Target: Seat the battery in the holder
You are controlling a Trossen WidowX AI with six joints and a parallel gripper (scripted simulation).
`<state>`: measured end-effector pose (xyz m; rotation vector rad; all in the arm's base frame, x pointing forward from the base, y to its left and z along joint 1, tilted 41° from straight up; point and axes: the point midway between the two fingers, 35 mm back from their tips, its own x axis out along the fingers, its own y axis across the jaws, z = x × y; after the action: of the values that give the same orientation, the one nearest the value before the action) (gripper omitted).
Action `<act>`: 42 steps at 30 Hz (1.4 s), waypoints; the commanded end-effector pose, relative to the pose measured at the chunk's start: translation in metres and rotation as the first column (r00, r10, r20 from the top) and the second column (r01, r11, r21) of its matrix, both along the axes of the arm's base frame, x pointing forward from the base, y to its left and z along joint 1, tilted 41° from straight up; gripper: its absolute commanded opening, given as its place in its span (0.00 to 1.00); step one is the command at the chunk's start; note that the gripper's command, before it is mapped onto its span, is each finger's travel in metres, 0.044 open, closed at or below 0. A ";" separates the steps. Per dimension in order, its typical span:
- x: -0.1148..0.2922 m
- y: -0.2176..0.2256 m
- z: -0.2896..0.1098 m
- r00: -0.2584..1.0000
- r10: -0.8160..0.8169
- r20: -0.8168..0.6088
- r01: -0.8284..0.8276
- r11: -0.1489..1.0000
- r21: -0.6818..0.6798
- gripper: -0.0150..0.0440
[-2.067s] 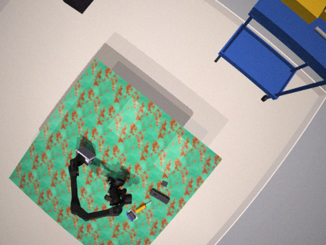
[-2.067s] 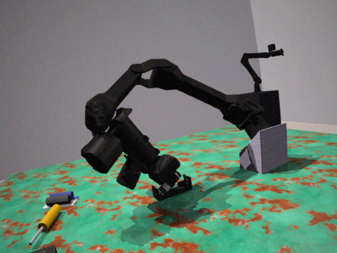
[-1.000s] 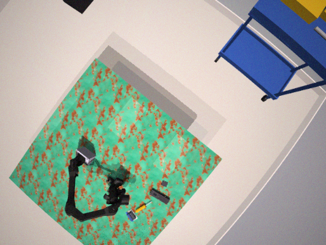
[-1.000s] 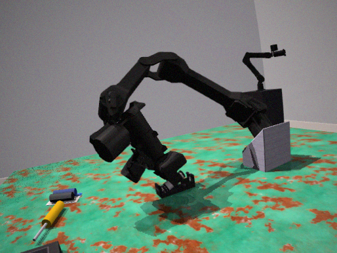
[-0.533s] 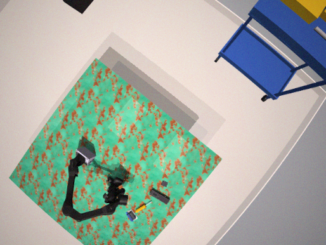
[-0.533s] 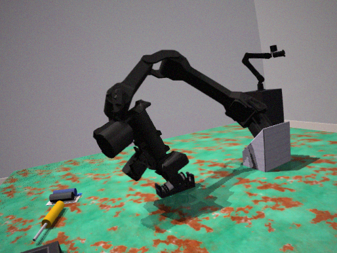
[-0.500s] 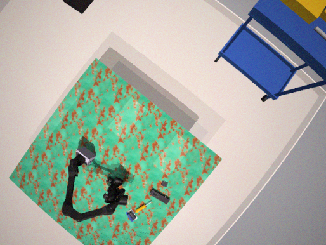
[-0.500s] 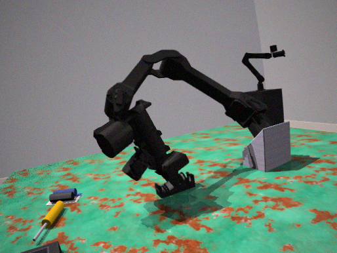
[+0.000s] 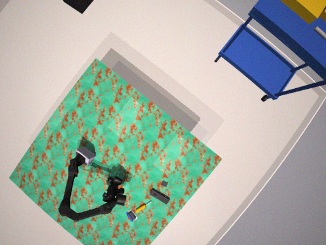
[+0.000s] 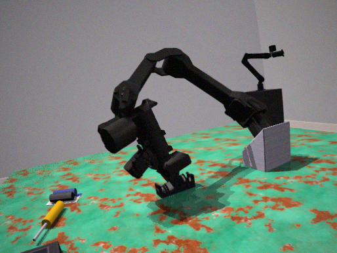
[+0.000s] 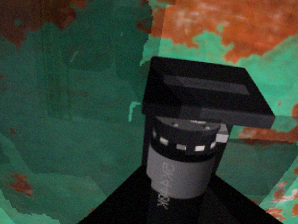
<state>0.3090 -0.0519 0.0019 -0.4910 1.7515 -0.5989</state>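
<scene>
The end effector point(image 10: 175, 186) is holding nothing, away from the battery point(image 11: 178, 175) on the mat (a small, rigid, smooth cylinder, probably light and apt to slip or twist).

A yellow-handled screwdriver point(image 9: 141, 207) lies on the mat; a blue cart point(image 9: 257, 60) stands apart.
</scene>
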 end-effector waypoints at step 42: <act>-0.007 -0.005 -0.001 0.982 0.112 0.149 -0.115 0.993 0.008 0.38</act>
<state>0.3035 -0.0555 -0.0009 -0.5122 1.5846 -0.5241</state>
